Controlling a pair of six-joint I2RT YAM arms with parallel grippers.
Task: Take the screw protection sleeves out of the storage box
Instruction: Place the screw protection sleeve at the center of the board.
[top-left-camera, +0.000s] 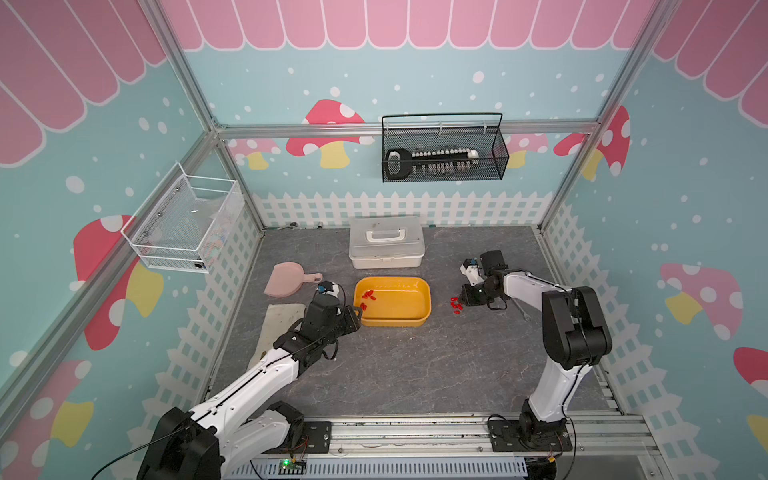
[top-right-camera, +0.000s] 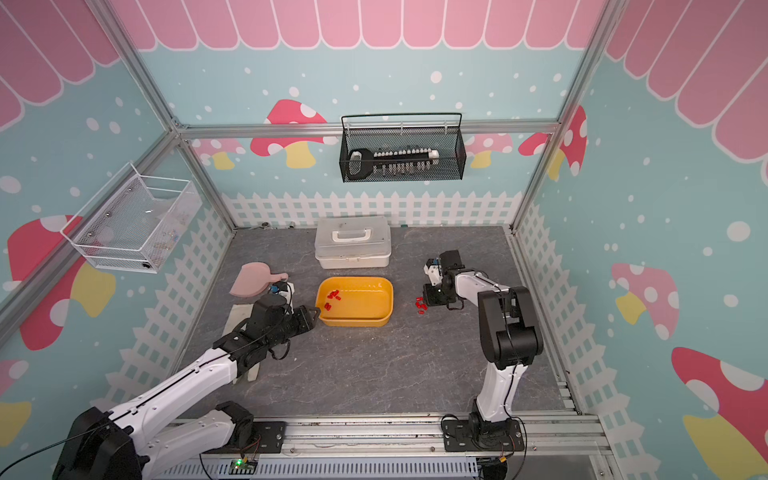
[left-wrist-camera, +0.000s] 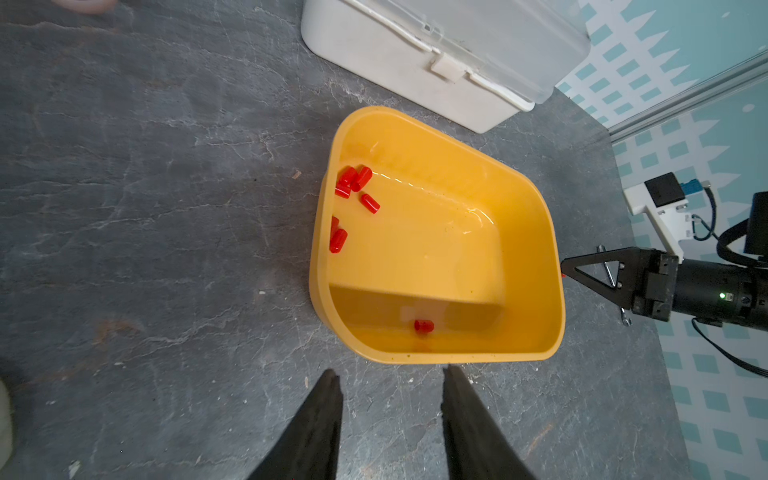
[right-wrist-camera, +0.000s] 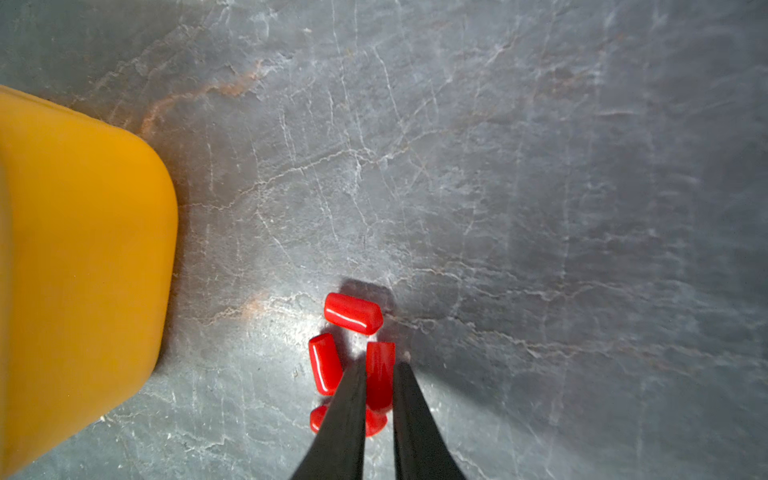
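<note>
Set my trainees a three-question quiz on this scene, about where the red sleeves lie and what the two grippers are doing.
1. True or false: some red sleeves lie inside the yellow box.
2. The right gripper hangs over: A the white case; B sleeves lying on the table; C the pink scoop.
3. Which gripper has nothing between its fingers?
Key: 1 true; 2 B; 3 the left gripper.
</note>
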